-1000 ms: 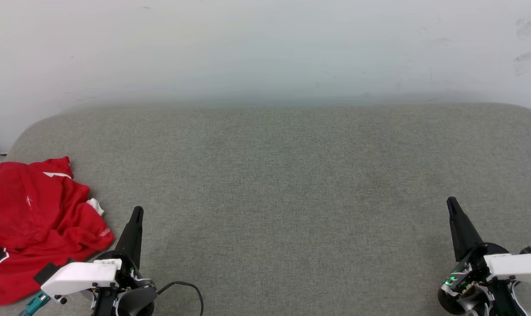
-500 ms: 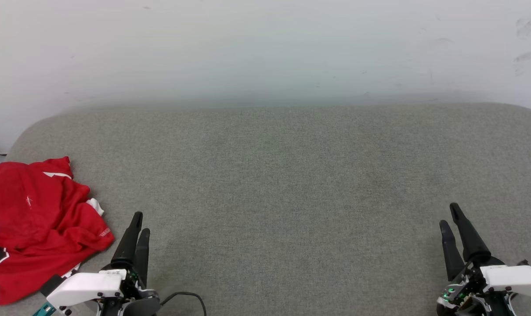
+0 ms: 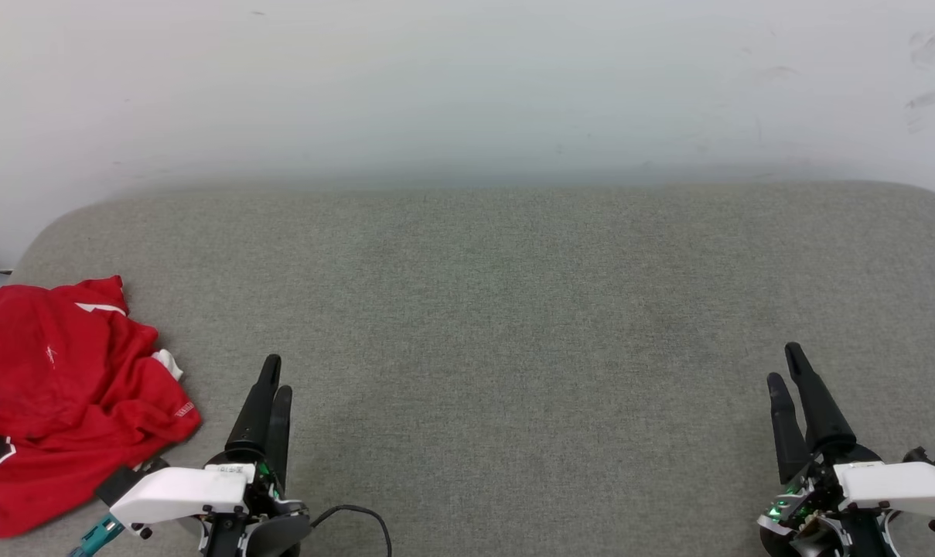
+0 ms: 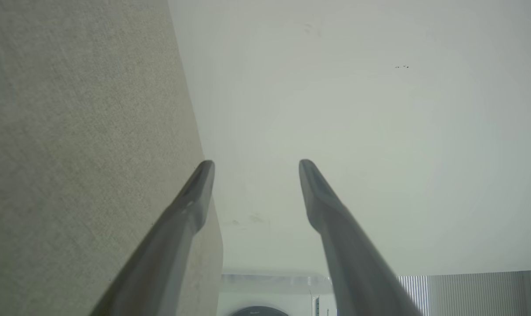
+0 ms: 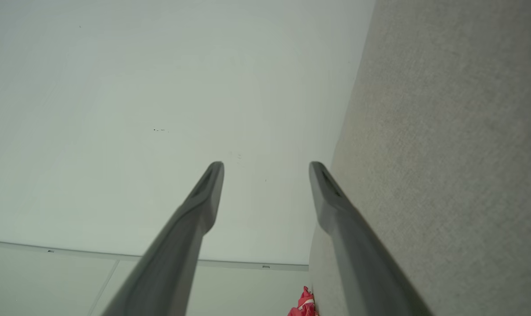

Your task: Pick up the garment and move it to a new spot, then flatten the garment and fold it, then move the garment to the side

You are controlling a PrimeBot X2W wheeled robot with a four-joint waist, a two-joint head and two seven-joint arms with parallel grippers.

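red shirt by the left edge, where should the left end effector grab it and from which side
Probably the bunched fold along the right edge of the garment, by the white scrap. It lies crumpled, so that raised fold offers something to pinch. Come down from its right with the left end effector, open and nearest that edge.

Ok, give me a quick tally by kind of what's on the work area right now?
Garment: 1, red garment, crumpled at the left edge
Tools: 2, left tool and right tool, both open, holding nothing
Surface: 1, grey padded surface
Total: 4
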